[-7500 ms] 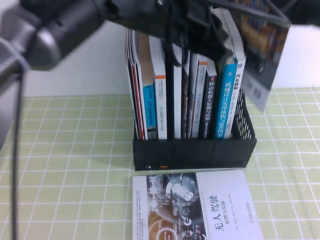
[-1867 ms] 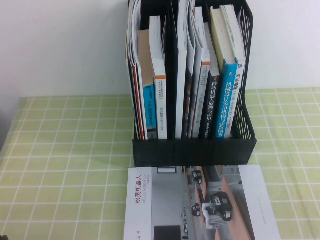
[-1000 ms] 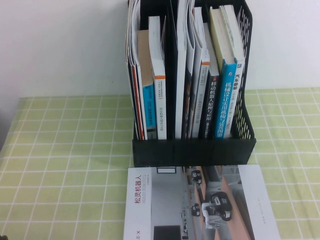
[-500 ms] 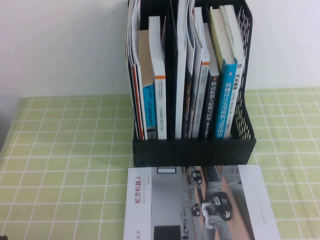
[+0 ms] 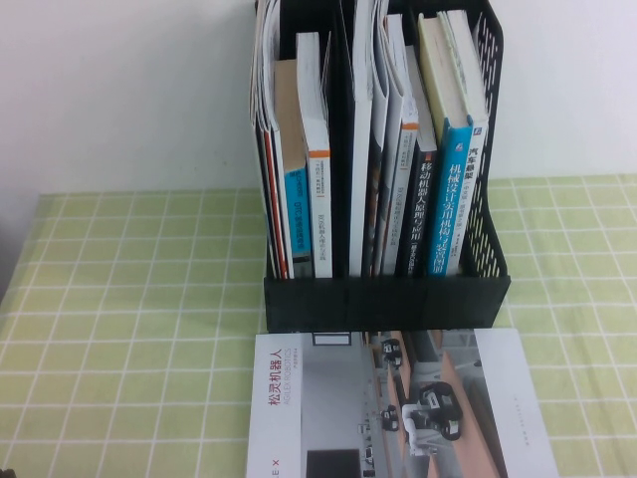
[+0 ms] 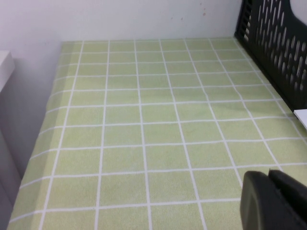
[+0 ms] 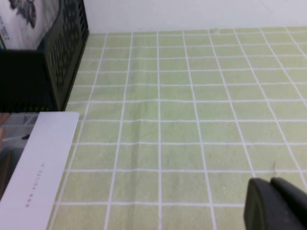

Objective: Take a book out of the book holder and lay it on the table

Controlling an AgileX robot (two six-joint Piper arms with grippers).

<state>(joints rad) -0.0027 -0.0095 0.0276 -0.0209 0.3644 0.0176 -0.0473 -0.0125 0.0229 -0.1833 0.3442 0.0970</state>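
Presently, left gripper (image 6: 274, 201): dark fingertips pressed together, nothing between them, well above bare green checked tablecloth (image 6: 144, 124), well apart from the book holder (image 6: 273, 43) at the edge of its wrist view; absent from the high view.

Right gripper (image 7: 273, 203): fingertips likewise closed on nothing, over open cloth on the far side of the holder, well clear of the flat book's (image 7: 33, 163) white corner; also out of the high view.

Book (image 5: 398, 403): lies flat, cover up, on another book on the table just in front of the book holder (image 5: 386, 299), its near edge cut off by the frame.

Holder contents: several volumes upright in the black slotted compartments, among them a blue-spined book (image 5: 453, 199) in the rightmost section.

Step in hand, by judgement: two books are out and laid down, both arms drawn back; task appears done, or a fresh cycle due. A further extraction would call for one arm to rise to the spines, open, and pinch a single volume without dragging its neighbours.
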